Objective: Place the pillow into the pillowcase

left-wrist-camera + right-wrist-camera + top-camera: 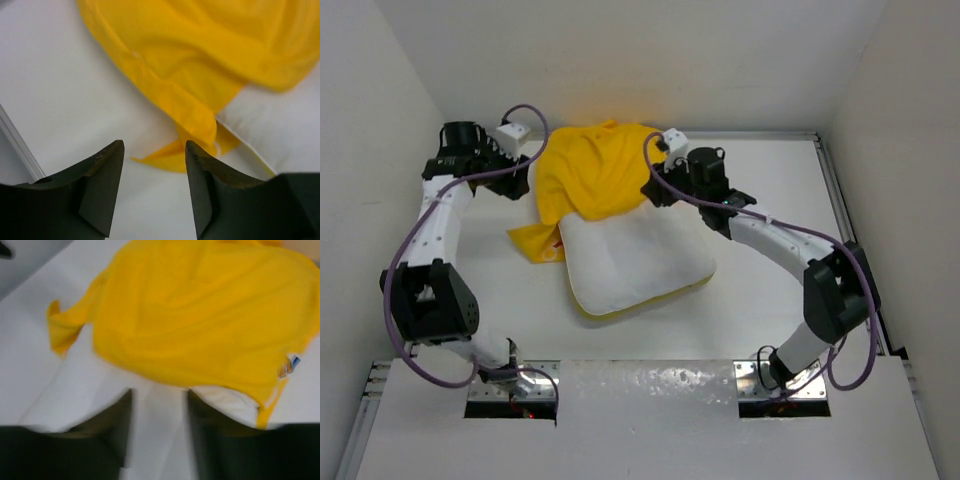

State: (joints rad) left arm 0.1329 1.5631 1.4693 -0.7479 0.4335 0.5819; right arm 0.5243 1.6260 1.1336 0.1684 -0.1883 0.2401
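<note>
The white pillow [640,265] lies in the middle of the table, with a yellow strip along its near edge. The yellow pillowcase [592,172] is draped in a crumpled heap over the pillow's far end, and one corner trails off to the left. My left gripper [525,170] is open and empty at the pillowcase's left edge. In the left wrist view my left gripper [154,150] hovers over bare table, with the pillowcase [200,55] just ahead. My right gripper [657,188] is open and empty at the pillowcase's right edge. In the blurred right wrist view my right gripper [157,395] is over the pillow [85,385], close to the pillowcase [200,315].
White walls enclose the table on the left, back and right. A metal rail [835,200] runs along the right side. The arm bases [510,385] stand at the near edge.
</note>
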